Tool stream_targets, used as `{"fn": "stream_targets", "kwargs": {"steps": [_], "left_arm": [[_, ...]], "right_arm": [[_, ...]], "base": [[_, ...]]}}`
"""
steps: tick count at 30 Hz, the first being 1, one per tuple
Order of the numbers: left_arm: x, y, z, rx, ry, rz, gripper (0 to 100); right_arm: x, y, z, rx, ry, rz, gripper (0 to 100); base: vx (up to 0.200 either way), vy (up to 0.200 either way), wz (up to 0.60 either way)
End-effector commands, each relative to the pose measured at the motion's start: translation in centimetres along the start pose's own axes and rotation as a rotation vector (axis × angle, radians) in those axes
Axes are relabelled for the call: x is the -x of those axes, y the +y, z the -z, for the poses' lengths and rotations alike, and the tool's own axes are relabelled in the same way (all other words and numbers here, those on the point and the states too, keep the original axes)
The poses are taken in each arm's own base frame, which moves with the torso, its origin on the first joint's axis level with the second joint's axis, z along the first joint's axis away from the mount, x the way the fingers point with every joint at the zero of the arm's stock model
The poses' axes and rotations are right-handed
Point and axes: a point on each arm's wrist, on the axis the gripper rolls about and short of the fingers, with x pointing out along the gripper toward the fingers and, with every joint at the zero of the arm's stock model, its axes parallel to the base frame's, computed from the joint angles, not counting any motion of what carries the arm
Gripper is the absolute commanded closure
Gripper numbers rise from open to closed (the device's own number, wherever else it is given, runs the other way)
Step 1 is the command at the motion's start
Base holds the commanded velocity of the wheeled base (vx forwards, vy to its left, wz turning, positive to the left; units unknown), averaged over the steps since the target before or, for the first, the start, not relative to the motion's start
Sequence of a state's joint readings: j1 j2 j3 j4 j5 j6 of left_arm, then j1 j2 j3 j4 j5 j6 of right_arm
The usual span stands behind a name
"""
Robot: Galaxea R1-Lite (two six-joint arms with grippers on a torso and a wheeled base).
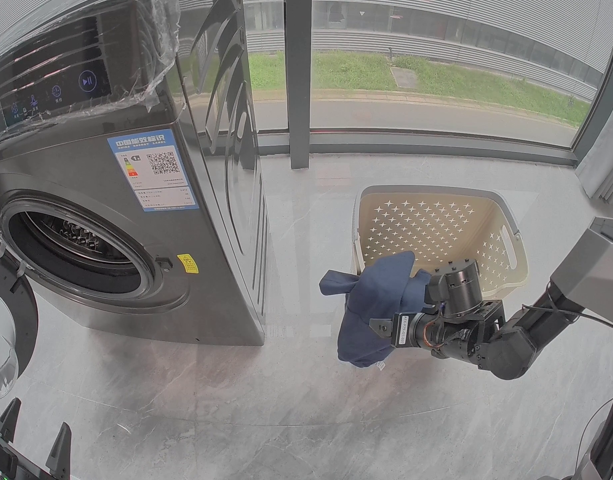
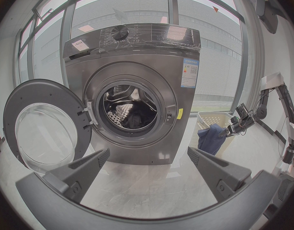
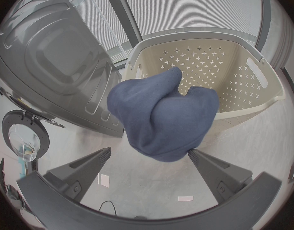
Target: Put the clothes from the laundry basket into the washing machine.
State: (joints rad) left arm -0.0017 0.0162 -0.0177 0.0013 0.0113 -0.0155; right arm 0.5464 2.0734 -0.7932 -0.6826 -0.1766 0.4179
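Partly done: dark clothing (image 2: pixel 134 117) lies in the grey front-loading washing machine (image 1: pixel 206 235) drum. A dark blue cloth garment (image 1: pixel 376 308) is draped over the rim of the cream perforated plastic laundry basket (image 1: pixel 446 198), in front of my right gripper (image 3: pixel 148 151), whose jaws are wide and not closed on it. My left gripper (image 2: pixel 148 150) is also wide and empty. The garment is probably the last item left to load.

What I can make out on the washing machine (image 1: pixel 86 168)

At one o'clock from the door opening (image 1: pixel 76 251) I see a blue-and-white label (image 1: pixel 153 170) with a QR code and coloured rating bars. At three o'clock is a yellow sticker (image 1: pixel 188 263), its print too small to read. At twelve o'clock the control panel (image 1: pixel 46 85) has a round play-pause symbol (image 1: pixel 88 81).
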Motion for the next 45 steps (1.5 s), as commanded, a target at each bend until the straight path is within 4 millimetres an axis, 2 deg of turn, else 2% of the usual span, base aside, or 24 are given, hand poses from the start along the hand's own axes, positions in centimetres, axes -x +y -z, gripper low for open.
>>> {"fn": "stream_targets", "kwargs": {"steps": [1, 7, 12, 13, 20, 23, 30, 31, 32, 38, 42, 43, 45], "left_arm": [[0.0, 0.0, 0.5, 0.001, 0.005, -0.001, 0], [0.0, 0.0, 0.5, 0.0, 0.005, -0.003, 0], [0.0, 0.0, 0.5, -0.002, 0.005, -0.003, 0], [0.0, 0.0, 0.5, 0.0, 0.006, -0.003, 0], [0.0, 0.0, 0.5, 0.001, 0.005, -0.003, 0], [0.0, 0.0, 0.5, 0.003, 0.006, -0.006, 0], [0.0, 0.0, 0.5, 0.001, 0.006, -0.003, 0], [0.0, 0.0, 0.5, 0.001, 0.005, -0.003, 0], [0.0, 0.0, 0.5, 0.001, 0.005, -0.003, 0], [0.0, 0.0, 0.5, 0.0, 0.005, -0.003, 0], [0.0, 0.0, 0.5, 0.0, 0.006, -0.003, 0], [0.0, 0.0, 0.5, 0.0, 0.005, -0.003, 0], [0.0, 0.0, 0.5, 0.001, 0.006, -0.004, 0]], "right_arm": [[-1.7, 0.0, 0.4, -0.003, 0.009, 0.023, 0], [-2.8, 0.2, 0.3, -0.056, -0.006, 0.025, 0], [-3.0, 0.4, -0.3, -0.086, -0.028, 0.018, 0], [-2.9, 0.4, -0.3, -0.087, -0.028, 0.018, 100], [-2.6, 0.7, -0.2, -0.09, -0.028, 0.009, 100], [-1.5, 1.0, -0.5, -0.095, -0.049, -0.008, 100], [4.0, 1.3, -2.2, -0.093, -0.119, -0.064, 100], [4.0, 1.3, -2.2, -0.093, -0.119, -0.064, 100], [6.0, 1.3, -2.8, -0.097, -0.148, -0.085, 100], [11.8, 1.1, -4.0, -0.097, -0.242, -0.163, 100], [12.6, 1.0, -4.1, -0.087, -0.258, -0.173, 100], [15.5, 0.8, -4.6, -0.079, -0.319, -0.23, 100], [17.0, 0.6, -4.6, -0.078, -0.341, -0.27, 100]], "base": [[0.0, 0.0, 0.0], [0.0, 0.0, 0.0], [0.0, 0.0, 0.0], [0.0, 0.0, 0.0], [0.0, 0.0, 0.0], [0.0, 0.0, 0.0], [0.0, 0.0, 0.0], [0.0, 0.0, 0.0], [0.0, 0.0, 0.0], [0.0, 0.0, 0.0], [0.0, 0.0, 0.0], [0.0, 0.0, 0.0], [0.0, 0.0, 0.0]]}}
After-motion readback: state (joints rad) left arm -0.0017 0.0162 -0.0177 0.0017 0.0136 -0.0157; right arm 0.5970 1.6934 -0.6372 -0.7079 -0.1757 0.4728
